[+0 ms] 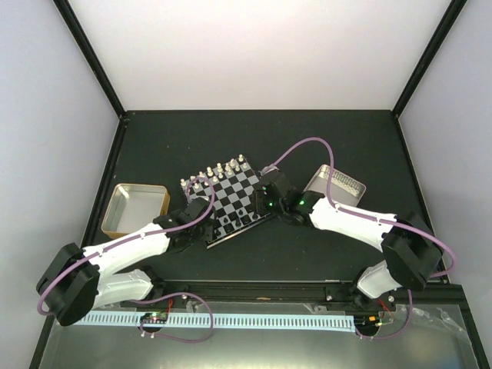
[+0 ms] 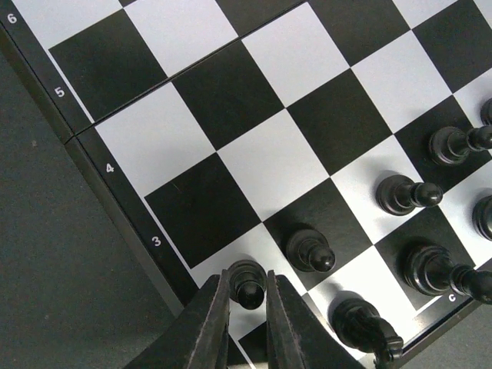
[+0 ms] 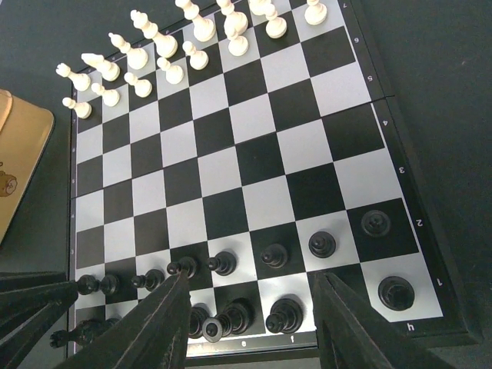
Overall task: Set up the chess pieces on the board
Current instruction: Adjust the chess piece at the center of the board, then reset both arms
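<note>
The board (image 1: 240, 191) lies tilted at the middle of the dark table. White chess pieces (image 1: 217, 171) line its far edge and fill two rows in the right wrist view (image 3: 165, 50). Black chess pieces (image 3: 273, 255) stand in the two near rows. In the left wrist view my left gripper (image 2: 248, 290) is shut on a black pawn (image 2: 247, 272), which stands upright on a white corner-side square of the board (image 2: 192, 138). Another black pawn (image 2: 310, 250) stands one square away. My right gripper (image 3: 250, 278) hangs open above the black back row, holding nothing.
A tan-rimmed tray (image 1: 115, 209) sits left of the board, its corner showing in the right wrist view (image 3: 15, 165). A silver tin (image 1: 340, 184) lies to the right behind the right arm. Purple cables arc over both arms. Black frame posts border the table.
</note>
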